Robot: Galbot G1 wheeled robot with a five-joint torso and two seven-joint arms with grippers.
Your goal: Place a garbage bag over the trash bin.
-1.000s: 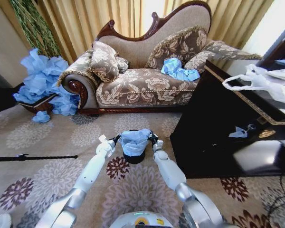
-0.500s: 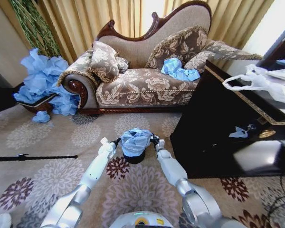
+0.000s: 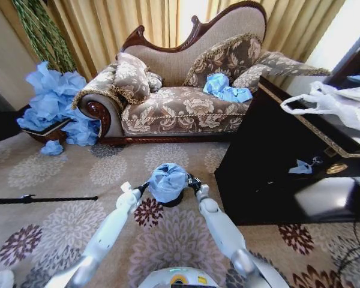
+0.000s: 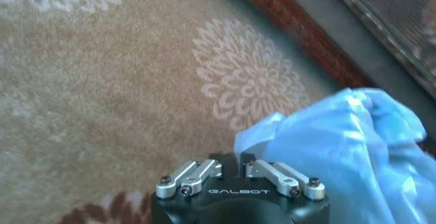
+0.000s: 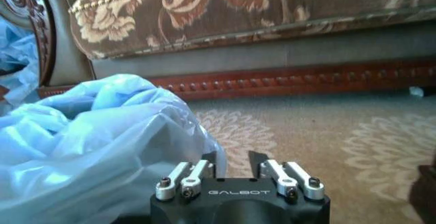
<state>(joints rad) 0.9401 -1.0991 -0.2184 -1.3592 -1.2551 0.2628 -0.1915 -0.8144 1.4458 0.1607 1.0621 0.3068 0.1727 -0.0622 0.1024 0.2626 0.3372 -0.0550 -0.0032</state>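
Left end effector (image 3: pixel 143 188): opening at the left edge of the garbage bag (image 3: pixel 167 180), beside and to the left of the trash bin (image 3: pixel 173 203). In the left wrist view, opening beside a fold of pale blue film (image 4: pixel 340 147), above the patterned carpet (image 4: pixel 136 81).

Right end effector (image 3: pixel 193 180): likewise opening at the opposite edge of the bag, beside and to the right of the bin. In the right wrist view, opening, with the puffed film (image 5: pixel 95 137) just beside it.

Between the two, bunched in a rounded dome over the bin's mouth, hiding the rim and most of the black wall. On the carpet (image 3: pixel 78 174), in front of the sofa (image 3: pixel 180 108).

Likely trouble from here:
- Tearing or slipping out of a pinch, through pulling thin film too hard or unevenly.
- Catching on one side of the rim only, through lowering with the mouth not spread wide.
- Tipping or nudging of the light bin, through dragging sideways.
- Trapping air, judging by the ballooned shape.

Count: two end effectors, both opening; one garbage bag over the bin; one trash bin; one sofa; one heap of blue bags (image 3: pixel 54 102) by its arm; one crumpled blue bundle (image 3: pixel 225 89) on its seat; one white plastic bag (image 3: pixel 330 102) on the dark bench (image 3: pixel 270 162).
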